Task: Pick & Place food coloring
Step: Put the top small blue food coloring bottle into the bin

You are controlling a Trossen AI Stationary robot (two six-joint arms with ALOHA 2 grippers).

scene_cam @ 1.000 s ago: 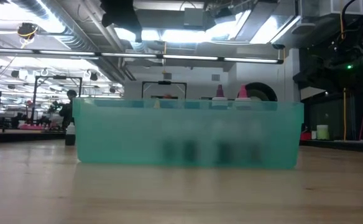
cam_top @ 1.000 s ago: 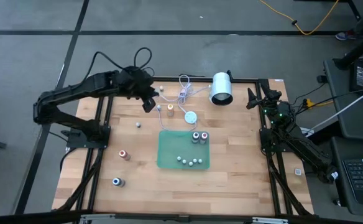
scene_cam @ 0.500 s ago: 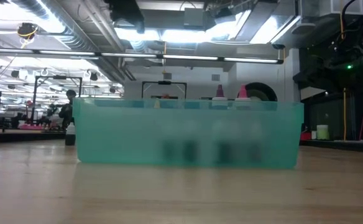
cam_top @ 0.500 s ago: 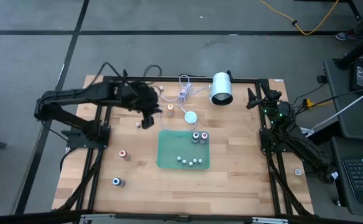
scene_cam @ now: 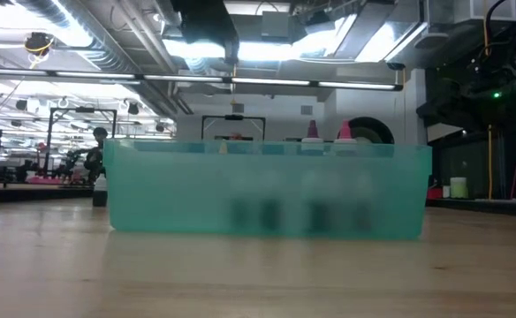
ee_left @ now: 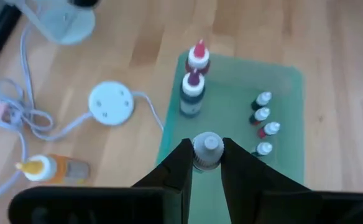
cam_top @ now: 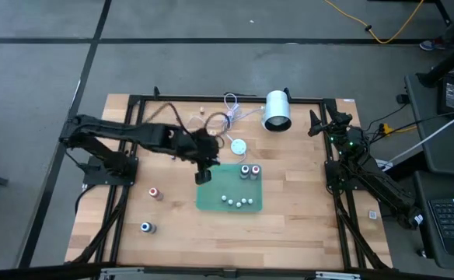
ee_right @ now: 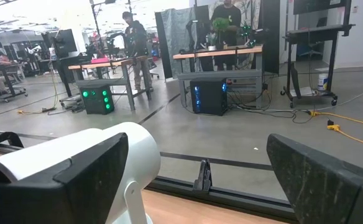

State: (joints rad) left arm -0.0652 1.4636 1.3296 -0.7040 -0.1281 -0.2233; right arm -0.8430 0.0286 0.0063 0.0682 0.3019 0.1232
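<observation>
The green tray holds two taller bottles at its far side and a row of several tiny food coloring bottles near its front. My left gripper hangs over the tray's left edge, shut on a small white-capped bottle. A red-topped bottle and a blue-topped one stand on the table left of the tray. An orange bottle lies beside the white disc. My right gripper waits open at the far right, next to the white cylinder. My left gripper pinches the small bottle between its two fingertips, just below the white cap. The fingers slant down from the table's left. The bottle is lifted clear, cap up, above the tray's left rim; its body is hidden by the fingers.
A thin white cable loops from the disc across the far middle of the table. Bare wood lies right of the tray and along the near edge. In the low view the tray's translucent wall fills the middle.
My left gripper has swung from the table's far left toward the tray, going right, nearer and a little down, and now hangs over the tray's left edge. It has stayed shut on the small bottle.
</observation>
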